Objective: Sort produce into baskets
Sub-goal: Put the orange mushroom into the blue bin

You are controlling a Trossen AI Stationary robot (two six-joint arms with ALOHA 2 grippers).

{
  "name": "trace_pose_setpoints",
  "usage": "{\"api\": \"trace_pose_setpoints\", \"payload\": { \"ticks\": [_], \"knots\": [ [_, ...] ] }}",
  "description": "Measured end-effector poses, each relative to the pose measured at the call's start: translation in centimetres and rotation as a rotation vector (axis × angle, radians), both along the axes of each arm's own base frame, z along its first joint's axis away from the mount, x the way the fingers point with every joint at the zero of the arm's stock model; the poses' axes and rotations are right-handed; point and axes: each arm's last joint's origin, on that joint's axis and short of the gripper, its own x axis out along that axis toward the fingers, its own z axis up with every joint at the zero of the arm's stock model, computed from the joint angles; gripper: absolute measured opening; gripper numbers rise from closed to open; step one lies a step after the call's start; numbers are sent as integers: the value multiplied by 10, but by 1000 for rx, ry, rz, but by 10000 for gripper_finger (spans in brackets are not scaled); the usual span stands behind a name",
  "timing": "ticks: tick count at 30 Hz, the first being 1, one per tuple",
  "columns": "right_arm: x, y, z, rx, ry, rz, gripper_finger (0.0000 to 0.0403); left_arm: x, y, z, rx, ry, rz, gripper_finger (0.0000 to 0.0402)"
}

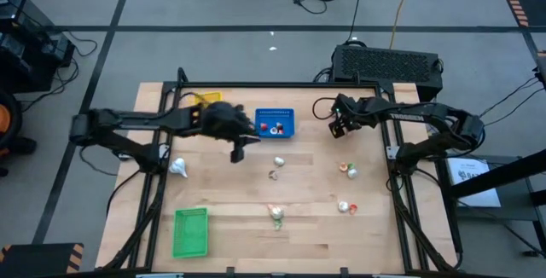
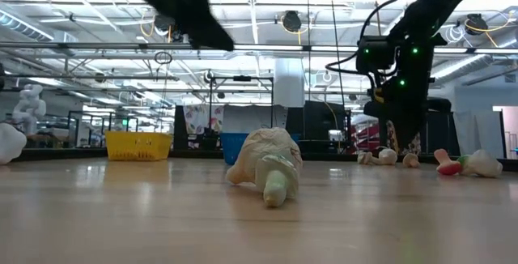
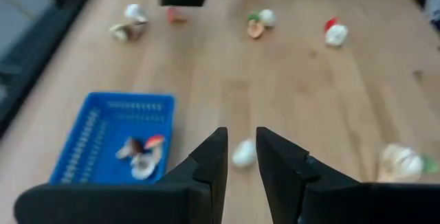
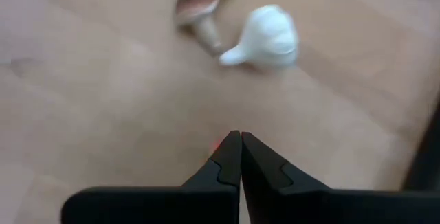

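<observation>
My left gripper point(image 1: 238, 151) hangs above the table near the blue basket point(image 1: 275, 123), which holds a few small red-and-white pieces point(image 3: 141, 157). Its fingers point(image 3: 240, 157) stand slightly apart and hold nothing; a whitish piece point(image 3: 243, 153) lies on the table beyond them. My right gripper point(image 1: 339, 128) is low at the far right, with its fingers point(image 4: 240, 141) shut. A small red speck point(image 4: 215, 143) shows beside its tips; I cannot tell whether it is held. A garlic bulb point(image 4: 267, 38) and a mushroom-like piece point(image 4: 198, 4) lie ahead of it.
The yellow basket point(image 1: 205, 100) is at the far edge, partly under my left arm. The green basket point(image 1: 190, 231) is at the near left. Loose pieces lie at the left point(image 1: 177, 168), the middle point(image 1: 278, 163), the near middle point(image 1: 275, 214) and the right point(image 1: 345, 170).
</observation>
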Motion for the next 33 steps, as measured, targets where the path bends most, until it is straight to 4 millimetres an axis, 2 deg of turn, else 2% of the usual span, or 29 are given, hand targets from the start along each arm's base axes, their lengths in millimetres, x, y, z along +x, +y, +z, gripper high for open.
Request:
{"api": "trace_pose_setpoints", "payload": {
  "ticks": [4,8,12,17,21,33],
  "knots": [
    [0,1,-1,67,-42,15,24,-36,-6,-5,54,-122,81,86],
    [-1,-1,0,69,-46,4,68,-68,-11,-4,60,-354,100,86],
    [-2,-4,0,70,-58,-38,119,-90,-13,-4,93,-538,115,86],
    [-2,-4,0,77,-78,-96,169,-101,-10,9,173,-672,213,86],
    [-2,-3,-2,84,-87,-132,193,-100,-10,9,162,-674,220,86],
    [5,-7,-31,167,28,-162,203,-99,-10,1,118,-599,220,86]
  ]
}}
